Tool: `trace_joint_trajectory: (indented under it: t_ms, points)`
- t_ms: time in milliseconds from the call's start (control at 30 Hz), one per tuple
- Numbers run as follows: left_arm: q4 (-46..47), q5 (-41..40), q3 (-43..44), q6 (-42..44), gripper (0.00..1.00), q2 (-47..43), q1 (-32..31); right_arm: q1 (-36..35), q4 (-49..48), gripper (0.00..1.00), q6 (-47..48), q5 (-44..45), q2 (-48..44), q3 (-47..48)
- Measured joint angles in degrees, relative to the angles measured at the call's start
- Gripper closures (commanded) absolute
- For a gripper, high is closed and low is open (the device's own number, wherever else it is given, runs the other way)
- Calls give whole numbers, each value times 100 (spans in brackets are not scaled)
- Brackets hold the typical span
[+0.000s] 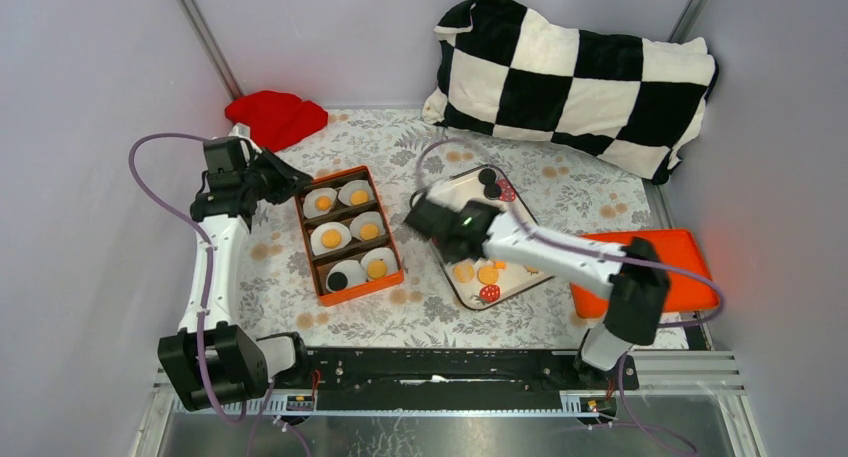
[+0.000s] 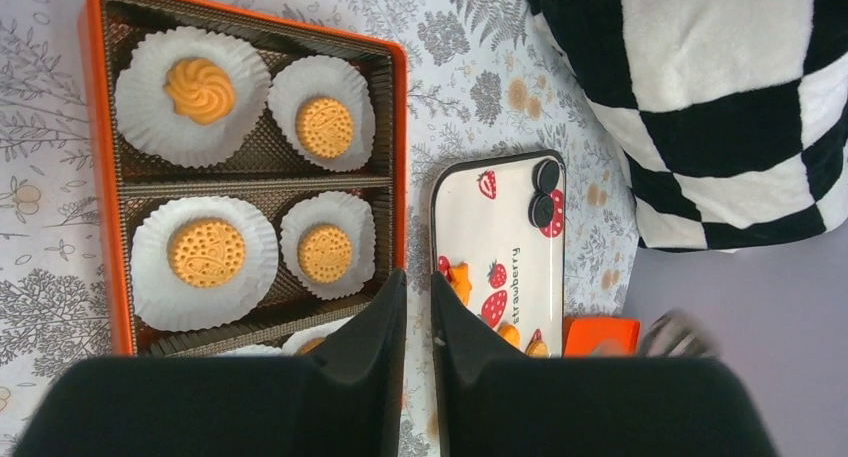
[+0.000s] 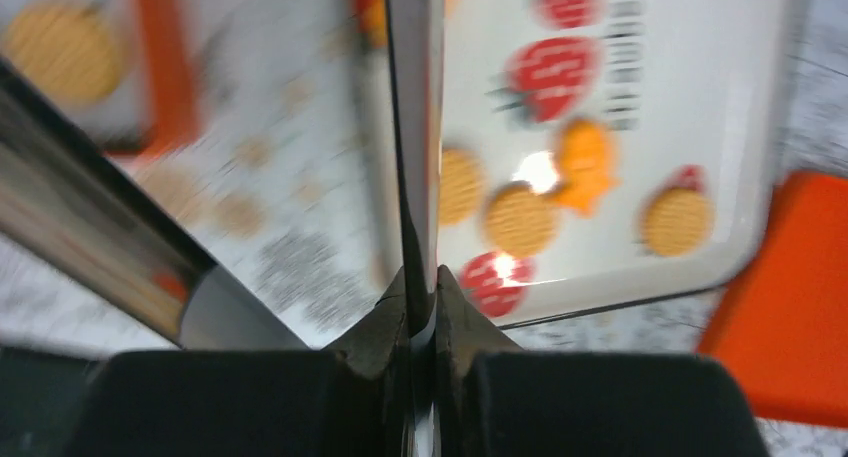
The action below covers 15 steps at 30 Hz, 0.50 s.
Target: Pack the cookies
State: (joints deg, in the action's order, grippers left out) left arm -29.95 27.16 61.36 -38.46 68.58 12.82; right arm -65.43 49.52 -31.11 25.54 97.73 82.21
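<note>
An orange box (image 1: 312,267) holds white paper cups; most carry a golden cookie (image 1: 331,238) and one a black cookie (image 1: 338,279). More golden cookies (image 1: 463,272) and two black ones (image 1: 487,177) lie on the white strawberry tray (image 1: 458,190). My right gripper (image 1: 418,215) is shut and moving above the tray; its wrist view is blurred and shows cookies (image 3: 520,217) and a star piece (image 3: 585,162). My left gripper (image 1: 290,182) hovers over the box's far left corner, jaws almost together and empty (image 2: 418,282), with cupped cookies (image 2: 206,251) ahead.
An orange lid (image 1: 680,267) lies right of the tray, under the right arm. A checkered pillow (image 1: 570,77) fills the back right and a red cloth (image 1: 275,117) the back left. Grey walls close both sides.
</note>
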Motion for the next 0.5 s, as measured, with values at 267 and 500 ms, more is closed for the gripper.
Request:
trace_joint_trajectory:
  t_ms: [267, 500]
  points:
    - [-57, -529, 297, 44, 95, -151, -855, 3158, -33, 100, 608, 549, -291, -160]
    - [-125, -890, 328, 63, 96, -70, -1167, 4336, -188, 100, 1106, 603, 1073, 164]
